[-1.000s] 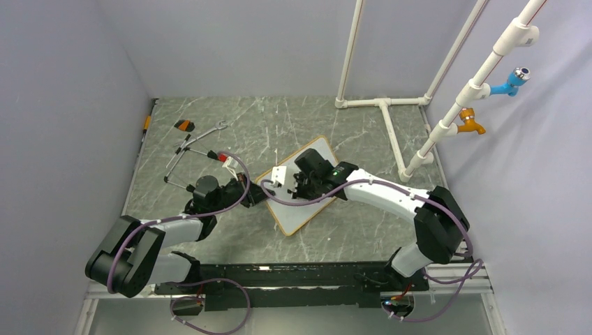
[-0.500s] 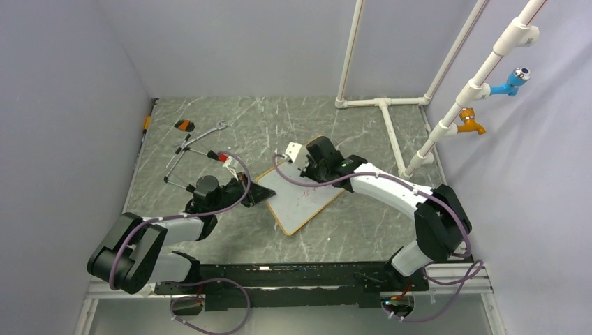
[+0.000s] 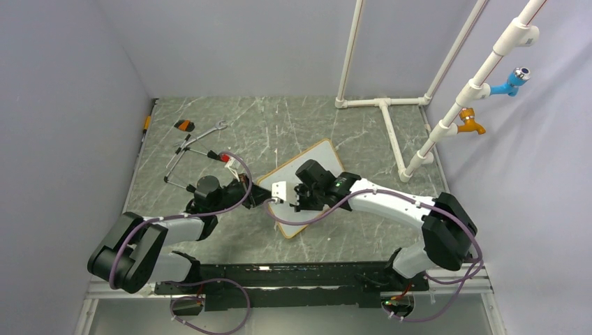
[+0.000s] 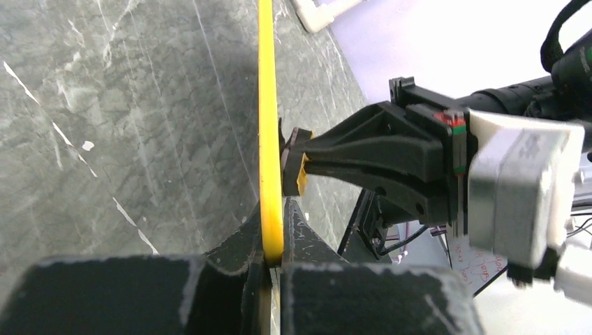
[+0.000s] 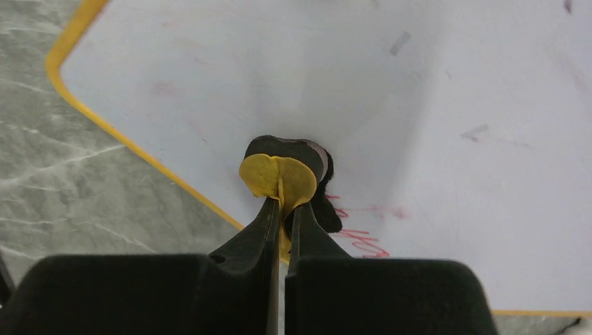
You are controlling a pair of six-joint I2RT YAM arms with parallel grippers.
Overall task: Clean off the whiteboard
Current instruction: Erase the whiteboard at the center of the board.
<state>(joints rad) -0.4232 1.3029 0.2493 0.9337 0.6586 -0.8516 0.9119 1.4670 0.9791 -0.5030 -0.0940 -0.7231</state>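
Setting: grey marble-patterned table (image 3: 279, 122) seen from above, with two robot arms reaching in from its near edge.
Board: small white rectangular whiteboard (image 3: 315, 152) with a thin tan-orange frame (image 4: 269, 139), held up above the middle of the table by the left gripper. Long axis slanting from near-left toward the far-right corner.
Left arm: left gripper (image 3: 258, 195) clenched on the frame at the board's left corner, with the frame edge pinched between its fingers in the left wrist view.
Right arm: right gripper (image 5: 283, 209) clamped on a small yellow-and-black eraser pad (image 5: 279, 174), pad face down on the white surface near the board's near-right edge.
Writing: red handwritten lines (image 5: 363, 241) just beside the pad on the wrist side, close to the frame. Elsewhere only faint smudges.
Key relation: board directly under the right gripper, with the remaining red just behind the pad toward that arm's base. Probably calls for a short pull-back stroke by the right arm, the left arm only bracing.
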